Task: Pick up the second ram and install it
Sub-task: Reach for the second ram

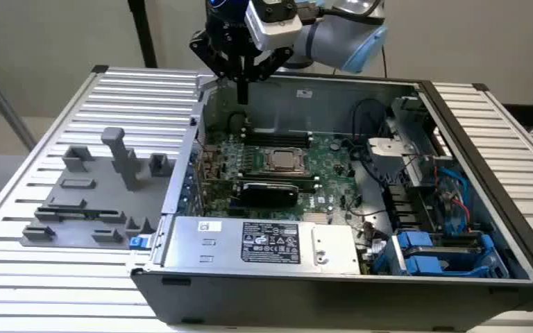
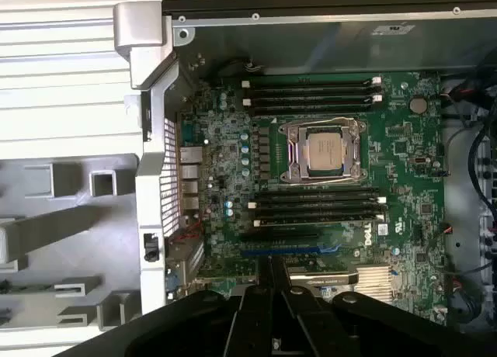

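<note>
My gripper [image 1: 242, 89] hangs above the back corner of the open computer case [image 1: 452, 118], on the exterior view's left. Its fingers are shut, and I see nothing between them. In the wrist view the fingertips [image 2: 265, 275] press together over the near edge of the green motherboard [image 2: 404, 132]. Black memory slots [image 2: 311, 95] run above the processor [image 2: 324, 149], and a second bank of memory slots [image 2: 318, 206] runs below it. A thin dark stick that may be the second ram [image 1: 74, 210] lies in the grey holder block [image 1: 91, 184], well away from the gripper.
The grey holder [image 2: 54, 240] has upright posts [image 1: 119, 149] and rests on the ribbed white table [image 1: 44, 139]. Inside the case are a power supply [image 1: 266, 243], black cables [image 1: 377, 159] and blue drive bays [image 1: 433, 253]. The case's metal wall [image 2: 155, 178] stands between holder and motherboard.
</note>
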You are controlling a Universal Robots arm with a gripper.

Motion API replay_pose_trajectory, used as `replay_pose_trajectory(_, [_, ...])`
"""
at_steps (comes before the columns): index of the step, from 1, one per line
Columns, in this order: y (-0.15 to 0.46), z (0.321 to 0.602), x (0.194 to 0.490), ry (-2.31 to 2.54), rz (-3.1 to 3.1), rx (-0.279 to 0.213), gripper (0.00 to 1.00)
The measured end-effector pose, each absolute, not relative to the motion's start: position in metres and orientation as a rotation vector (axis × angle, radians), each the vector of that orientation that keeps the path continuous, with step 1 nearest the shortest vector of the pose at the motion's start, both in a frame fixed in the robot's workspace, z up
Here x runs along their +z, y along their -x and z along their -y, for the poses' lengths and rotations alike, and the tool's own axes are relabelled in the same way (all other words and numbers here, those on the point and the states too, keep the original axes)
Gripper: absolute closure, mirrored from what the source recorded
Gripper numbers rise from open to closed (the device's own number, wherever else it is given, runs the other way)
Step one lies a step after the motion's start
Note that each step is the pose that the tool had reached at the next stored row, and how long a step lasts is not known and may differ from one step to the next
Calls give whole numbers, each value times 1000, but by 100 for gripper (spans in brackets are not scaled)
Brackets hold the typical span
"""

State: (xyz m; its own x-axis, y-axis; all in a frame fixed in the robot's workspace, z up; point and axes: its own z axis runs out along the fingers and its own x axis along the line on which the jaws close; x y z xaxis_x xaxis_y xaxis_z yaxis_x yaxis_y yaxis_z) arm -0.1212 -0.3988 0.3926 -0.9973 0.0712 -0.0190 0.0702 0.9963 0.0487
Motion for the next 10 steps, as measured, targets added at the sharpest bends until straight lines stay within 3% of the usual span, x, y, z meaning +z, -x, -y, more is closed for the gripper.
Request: replay_pose_trajectory(10, [121, 399, 393, -110, -3118, 75, 100])
